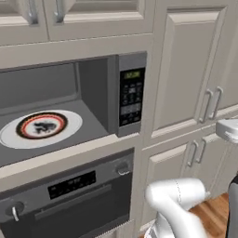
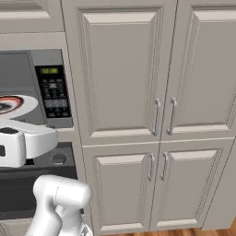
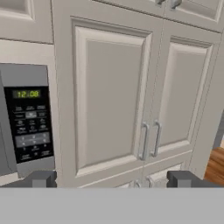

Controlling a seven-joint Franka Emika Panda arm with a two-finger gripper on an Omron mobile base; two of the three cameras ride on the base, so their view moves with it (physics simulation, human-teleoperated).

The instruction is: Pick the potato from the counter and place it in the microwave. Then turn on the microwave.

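**Microwave stands open and waiting, jaws wide and empty**

The microwave (image 1: pixel 69 100) sits built into the wall of cabinets with its cavity exposed, so the way in is already clear for loading. Inside it a white plate (image 1: pixel 69 128) with a red-and-black ring lies flat on the cavity floor, the natural landing spot for the potato, which I cannot find anywhere here, nor the desk it should rest on. The keypad (image 3: pixel 29 124) to the right of the cavity faces outward with a lit green clock, within reach for the later switching on.

The gripper (image 3: pixel 111 179) points at the cabinet doors (image 3: pixel 113 100) just right of the keypad, its jaws spread wide apart with nothing between them (a sensible stance for an arm that has yet to pick anything up). By my reading the task has hardly begun.

Below the microwave an oven (image 1: pixel 69 195) with knobs and a dark display fills the lower bay. Pale panelled cabinets with slim metal handles (image 2: pixel 163 115) run to the right, over a strip of wooden floor (image 1: pixel 211 218).
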